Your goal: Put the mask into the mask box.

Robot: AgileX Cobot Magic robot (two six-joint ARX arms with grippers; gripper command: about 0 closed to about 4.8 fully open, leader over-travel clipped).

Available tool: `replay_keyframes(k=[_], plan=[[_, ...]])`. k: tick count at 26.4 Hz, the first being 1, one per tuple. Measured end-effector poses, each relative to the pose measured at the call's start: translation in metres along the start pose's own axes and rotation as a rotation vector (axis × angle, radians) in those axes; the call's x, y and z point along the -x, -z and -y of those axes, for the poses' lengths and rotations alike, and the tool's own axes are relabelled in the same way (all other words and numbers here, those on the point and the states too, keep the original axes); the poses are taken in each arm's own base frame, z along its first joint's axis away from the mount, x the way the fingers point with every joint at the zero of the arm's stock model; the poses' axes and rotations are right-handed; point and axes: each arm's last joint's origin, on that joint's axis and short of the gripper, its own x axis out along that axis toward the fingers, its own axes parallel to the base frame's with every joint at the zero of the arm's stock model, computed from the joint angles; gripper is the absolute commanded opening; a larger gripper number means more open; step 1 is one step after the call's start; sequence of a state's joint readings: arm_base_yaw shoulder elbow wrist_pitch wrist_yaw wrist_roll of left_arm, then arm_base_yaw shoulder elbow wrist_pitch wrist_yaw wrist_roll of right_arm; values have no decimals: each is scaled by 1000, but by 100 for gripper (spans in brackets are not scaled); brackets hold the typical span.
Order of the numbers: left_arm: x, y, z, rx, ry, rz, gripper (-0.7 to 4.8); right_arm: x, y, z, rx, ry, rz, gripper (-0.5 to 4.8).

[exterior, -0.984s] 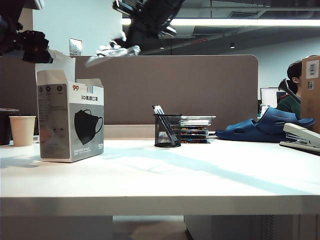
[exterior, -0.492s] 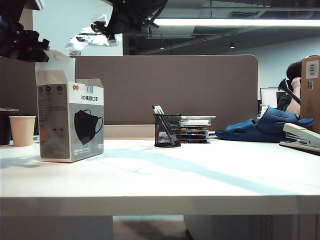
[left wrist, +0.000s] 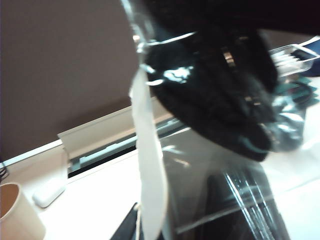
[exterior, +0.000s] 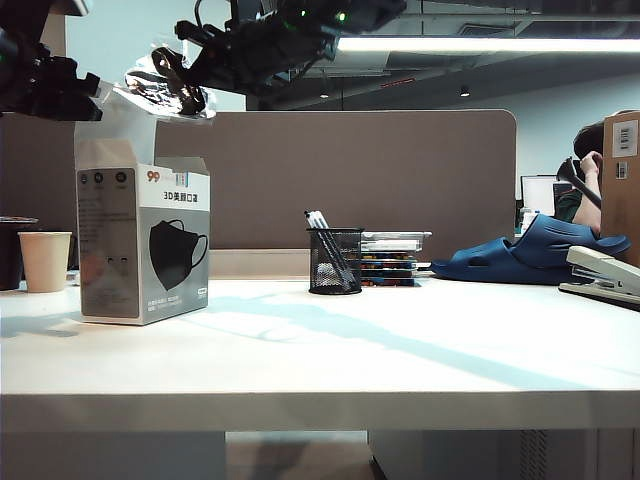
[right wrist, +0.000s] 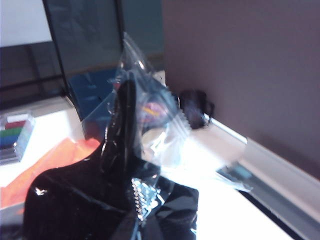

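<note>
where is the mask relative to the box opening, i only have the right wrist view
observer: In the exterior view the right gripper has reached across to the left and holds the mask just above the open top of the mask box; it is not inside yet.
operator: where's the left gripper
observer: The left gripper is shut, up beside the box's raised flap. I cannot tell whether it pinches the flap.
operator: box upright?
observer: Yes, it stands upright on the table, with a paper cup to its left in that view.
</note>
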State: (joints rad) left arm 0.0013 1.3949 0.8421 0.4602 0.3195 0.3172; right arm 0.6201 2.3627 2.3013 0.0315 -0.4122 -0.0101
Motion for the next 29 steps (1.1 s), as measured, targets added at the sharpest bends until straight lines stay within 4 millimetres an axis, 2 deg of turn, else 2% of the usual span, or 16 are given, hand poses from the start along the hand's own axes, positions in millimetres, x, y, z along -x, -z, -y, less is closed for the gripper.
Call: replay_keyframes(k=[7, 13, 22, 29], plan=[[0, 0, 0, 7, 18, 6, -6, -12, 21, 4, 16, -33, 34, -8], [4, 4, -11, 70, 42, 10, -6, -20, 40, 7, 17, -34, 36, -8], [6, 5, -10, 78, 142, 31, -6, -25, 31, -3, 86, -90, 180, -8], [7, 5, -9, 84, 225, 46, -6, -29, 44, -2, 73, -103, 147, -8]])
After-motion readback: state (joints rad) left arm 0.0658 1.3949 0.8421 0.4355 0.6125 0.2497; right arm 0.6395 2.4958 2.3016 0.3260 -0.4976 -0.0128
